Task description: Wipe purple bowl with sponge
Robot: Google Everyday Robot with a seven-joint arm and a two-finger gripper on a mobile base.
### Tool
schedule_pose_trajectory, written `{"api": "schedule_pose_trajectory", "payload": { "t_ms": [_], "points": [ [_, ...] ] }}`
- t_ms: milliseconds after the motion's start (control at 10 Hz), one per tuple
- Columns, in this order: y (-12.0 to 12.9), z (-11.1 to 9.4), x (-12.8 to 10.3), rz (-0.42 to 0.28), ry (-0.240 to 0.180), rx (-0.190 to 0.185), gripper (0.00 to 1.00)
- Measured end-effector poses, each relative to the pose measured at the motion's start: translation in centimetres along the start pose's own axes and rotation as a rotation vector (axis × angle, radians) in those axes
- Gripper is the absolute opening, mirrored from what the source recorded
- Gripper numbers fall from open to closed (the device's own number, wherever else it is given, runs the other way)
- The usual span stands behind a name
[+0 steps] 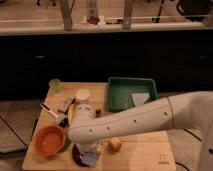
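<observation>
The purple bowl (78, 155), very dark and glossy, sits at the table's front edge, right of the orange bowl, and is partly hidden by my arm. My gripper (88, 154) points down into it. It is shut on the pale blue-grey sponge (92, 159), which is over the bowl's right part. The white arm (130, 120) reaches in from the right across the table.
An orange bowl (49, 140) is just left of the dark bowl. A yellowish tan lump (115, 145) lies to its right. A green tray (131, 93) stands at the back right. A green cup (55, 85), a white jar (82, 95) and a brush (53, 113) are at the back left.
</observation>
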Motion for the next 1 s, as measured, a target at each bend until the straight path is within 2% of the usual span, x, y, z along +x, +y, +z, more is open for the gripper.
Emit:
{"api": "schedule_pose_trajectory", "payload": {
  "t_ms": [200, 400, 700, 1000],
  "points": [
    [0.6, -0.3, 1.3, 0.023, 0.004, 0.002, 0.00],
    [-0.4, -0.5, 1.9, 0.008, 0.009, -0.002, 0.00],
    [-5.7, -1.1, 2.2, -0.063, 0.020, -0.014, 0.00],
    [-9.5, -1.2, 0.9, -0.163, 0.016, -0.023, 0.00]
  ]
}}
